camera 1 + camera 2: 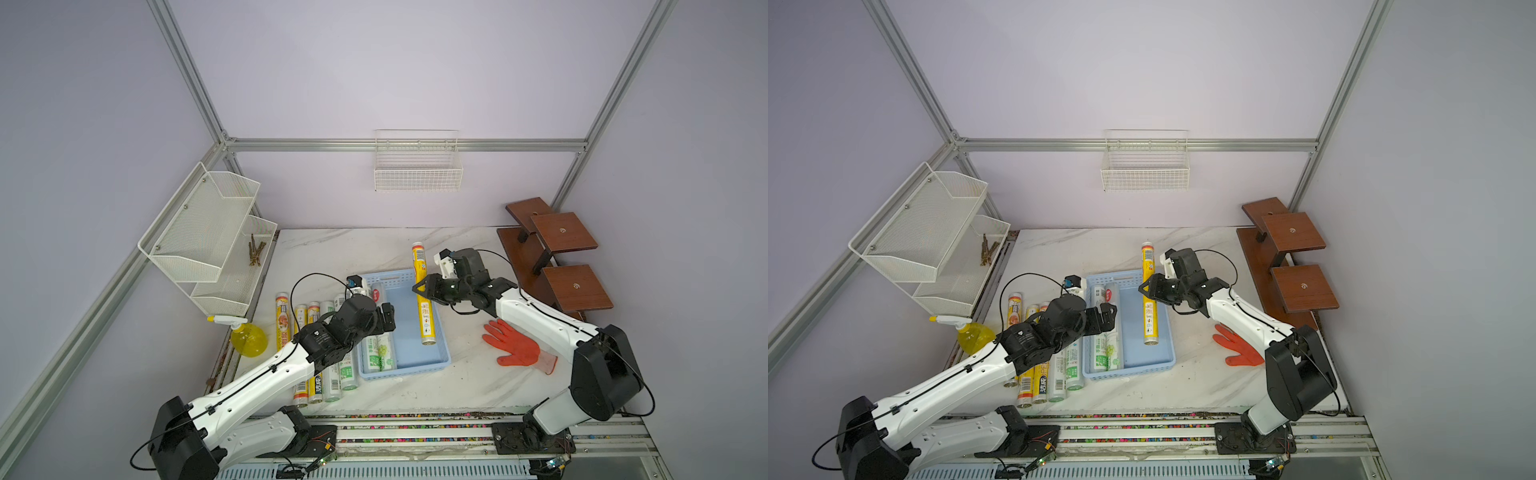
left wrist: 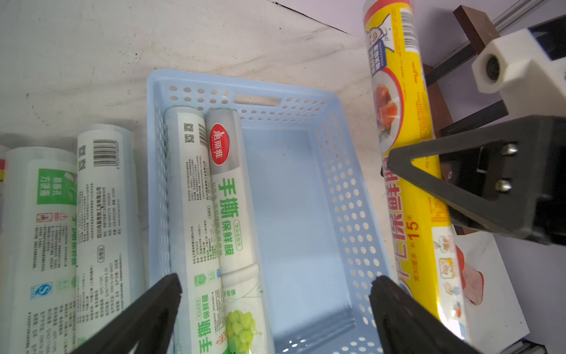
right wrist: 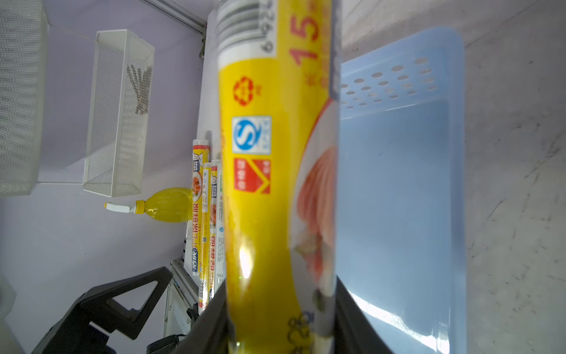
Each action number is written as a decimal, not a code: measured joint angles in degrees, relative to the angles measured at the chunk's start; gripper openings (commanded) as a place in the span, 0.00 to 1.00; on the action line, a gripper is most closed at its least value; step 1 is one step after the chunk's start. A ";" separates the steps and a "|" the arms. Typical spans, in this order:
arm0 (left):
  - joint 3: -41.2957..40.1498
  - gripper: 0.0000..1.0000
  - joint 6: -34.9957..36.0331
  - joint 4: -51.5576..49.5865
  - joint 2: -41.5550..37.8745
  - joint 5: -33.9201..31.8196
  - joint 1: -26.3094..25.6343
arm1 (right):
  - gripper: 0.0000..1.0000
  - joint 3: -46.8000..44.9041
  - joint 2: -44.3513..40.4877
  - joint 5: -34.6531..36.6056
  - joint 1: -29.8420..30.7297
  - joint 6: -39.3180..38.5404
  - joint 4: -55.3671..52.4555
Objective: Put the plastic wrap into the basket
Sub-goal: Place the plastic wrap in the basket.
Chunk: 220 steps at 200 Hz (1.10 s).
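The light-blue basket (image 1: 409, 332) (image 1: 1138, 345) (image 2: 245, 82) (image 3: 398, 199) lies mid-table with two white, green-printed plastic wrap rolls (image 1: 380, 349) (image 2: 214, 214) along its left side. My right gripper (image 1: 420, 289) (image 1: 1146, 286) (image 3: 280, 306) is shut on a yellow roll (image 1: 424, 316) (image 1: 1149, 311) (image 2: 398, 122) (image 3: 269, 184). That roll hangs lengthwise over the basket's right side, its far end past the far rim. My left gripper (image 1: 386, 318) (image 1: 1106, 316) (image 2: 275, 291) stands open above the two white rolls, holding nothing. Several more rolls (image 1: 282, 316) (image 1: 1038, 374) (image 2: 76, 230) lie left of the basket, partly under the left arm.
An orange glove (image 1: 515, 345) lies right of the basket, under the right arm. A yellow spray bottle (image 1: 248, 338) stands at the table's left edge below a white mesh rack (image 1: 208, 237). Brown wooden steps (image 1: 557, 257) fill the back right. A wire basket (image 1: 417, 170) hangs on the rear wall.
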 measured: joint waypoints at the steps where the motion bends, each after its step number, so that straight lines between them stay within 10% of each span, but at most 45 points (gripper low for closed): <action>1: -0.07 1.00 0.00 0.02 -0.02 0.00 0.04 | 0.32 0.00 0.15 0.00 0.04 0.04 0.04; 220: -0.66 1.00 -0.55 -0.85 -0.04 0.79 2.29 | 0.43 -2.12 19.08 -6.67 5.57 5.01 10.16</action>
